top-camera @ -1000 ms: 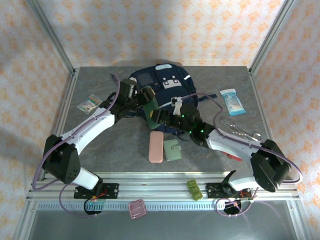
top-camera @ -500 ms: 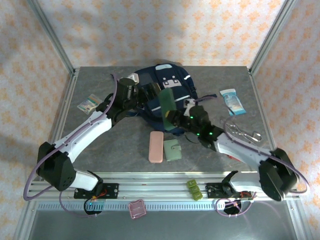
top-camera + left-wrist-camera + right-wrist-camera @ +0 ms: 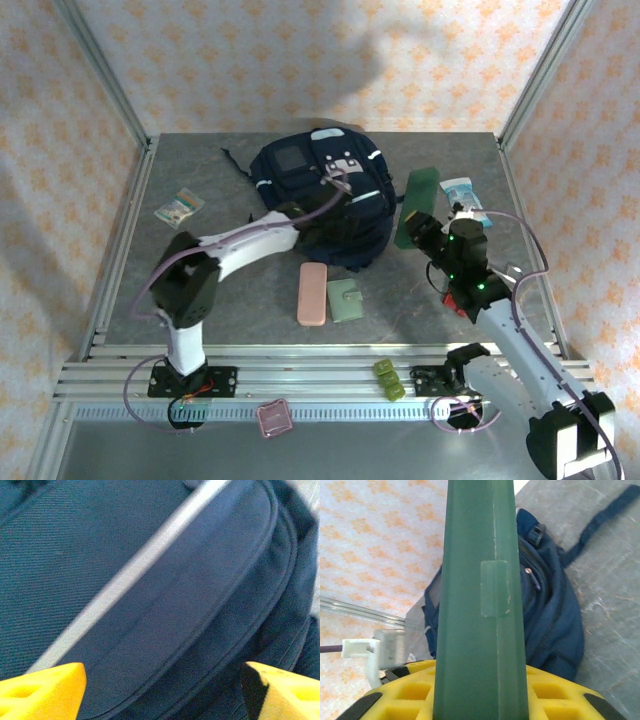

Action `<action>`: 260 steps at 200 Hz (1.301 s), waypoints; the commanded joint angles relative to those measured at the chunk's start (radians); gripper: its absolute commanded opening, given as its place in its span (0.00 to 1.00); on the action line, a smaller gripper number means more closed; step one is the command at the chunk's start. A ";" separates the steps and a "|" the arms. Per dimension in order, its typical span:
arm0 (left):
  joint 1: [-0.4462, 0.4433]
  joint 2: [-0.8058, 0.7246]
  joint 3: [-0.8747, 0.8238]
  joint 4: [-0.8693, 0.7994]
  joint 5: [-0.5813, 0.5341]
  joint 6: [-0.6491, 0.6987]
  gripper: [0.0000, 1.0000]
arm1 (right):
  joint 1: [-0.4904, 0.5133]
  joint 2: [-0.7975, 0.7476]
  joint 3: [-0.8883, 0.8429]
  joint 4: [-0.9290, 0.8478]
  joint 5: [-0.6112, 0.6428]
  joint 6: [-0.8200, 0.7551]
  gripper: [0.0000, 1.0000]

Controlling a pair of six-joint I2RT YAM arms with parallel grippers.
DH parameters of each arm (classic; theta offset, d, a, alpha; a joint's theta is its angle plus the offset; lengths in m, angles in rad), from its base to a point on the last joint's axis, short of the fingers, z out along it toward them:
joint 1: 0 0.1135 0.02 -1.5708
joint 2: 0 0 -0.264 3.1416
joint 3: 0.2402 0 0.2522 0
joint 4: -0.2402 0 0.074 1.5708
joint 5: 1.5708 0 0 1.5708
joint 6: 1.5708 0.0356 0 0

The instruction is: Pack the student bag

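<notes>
The student bag (image 3: 300, 185), a navy backpack with white stripe trim, lies at the back middle of the table. My left gripper (image 3: 338, 203) hangs open just over its right part. In the left wrist view the yellow fingertips (image 3: 42, 690) stand wide apart over the bag's (image 3: 150, 580) navy fabric and white stripe, with nothing between them. My right gripper (image 3: 424, 230) is to the right of the bag, shut on a flat green notebook (image 3: 420, 203) held on edge. In the right wrist view the green notebook (image 3: 480, 605) rises between the yellow pads (image 3: 405, 695), with the bag (image 3: 550, 615) behind it.
A pink case (image 3: 312, 293) and a green wallet (image 3: 347, 300) lie in front of the bag. A blue-white tissue pack (image 3: 466, 204) is at the right, metal tools (image 3: 488, 266) nearer. A small packet (image 3: 178, 206) lies at the left. A green block (image 3: 388, 380) sits on the front rail.
The right gripper closed on the green notebook at the bag's front and carried it up and to the right. The left gripper opened and swung right over the bag.
</notes>
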 commanded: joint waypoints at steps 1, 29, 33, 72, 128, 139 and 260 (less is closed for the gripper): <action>-0.033 0.071 0.073 -0.108 -0.242 0.132 0.86 | -0.004 -0.010 -0.023 0.002 -0.016 0.017 0.29; -0.032 0.114 0.090 -0.083 -0.273 0.148 0.86 | -0.005 -0.010 -0.029 0.015 -0.031 0.019 0.29; -0.032 0.117 0.090 -0.076 -0.280 0.151 0.87 | -0.005 -0.010 -0.029 0.016 -0.033 0.020 0.29; -0.020 0.140 0.107 -0.027 -0.306 0.177 0.68 | -0.007 -0.004 -0.052 0.043 -0.056 0.032 0.29; 0.030 0.195 0.130 0.016 -0.234 0.209 0.77 | -0.007 -0.004 -0.075 0.067 -0.073 0.053 0.29; 0.041 0.209 0.136 0.015 -0.215 0.220 0.52 | -0.008 -0.004 -0.078 0.075 -0.078 0.058 0.29; 0.103 -0.004 0.290 -0.032 -0.231 0.229 0.00 | -0.007 0.050 -0.070 0.129 -0.157 0.059 0.28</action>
